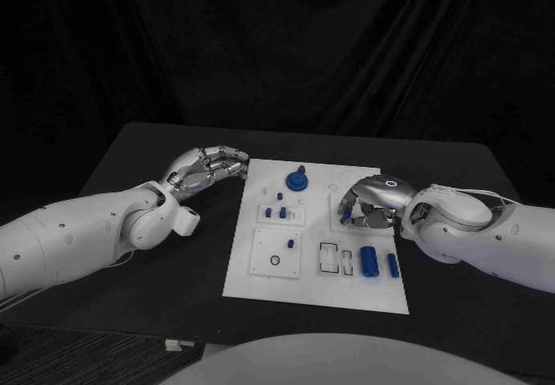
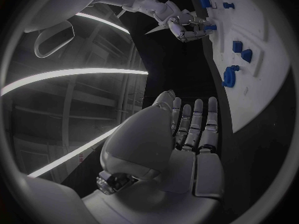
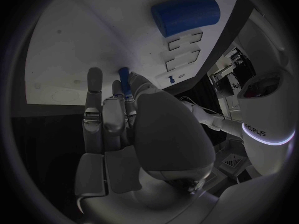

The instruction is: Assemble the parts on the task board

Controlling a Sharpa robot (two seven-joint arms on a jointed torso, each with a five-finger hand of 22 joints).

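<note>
The white task board (image 1: 261, 281) lies in the middle of the table. My right hand (image 1: 368, 204) reaches down onto its right side and pinches a small blue part (image 3: 123, 77) at its fingertips, against the board's surface. The same small blue part (image 1: 346, 214) peeks out below the fingers in the head view. My left hand (image 1: 206, 169) hovers just off the board's far left corner with its fingers (image 2: 194, 127) stretched out and nothing in them. A round blue knob (image 1: 298, 180) stands at the far middle, and two small blue pegs (image 1: 275, 212) stand left of centre.
A large blue cylinder (image 1: 369, 261) and a slimmer blue one (image 1: 393, 265) lie at the board's near right, beside two rectangular slots (image 1: 337, 258). A black ring (image 1: 274, 260) and a small blue piece (image 1: 292, 241) sit on the near left block. Black table (image 1: 173, 265) surrounds the board.
</note>
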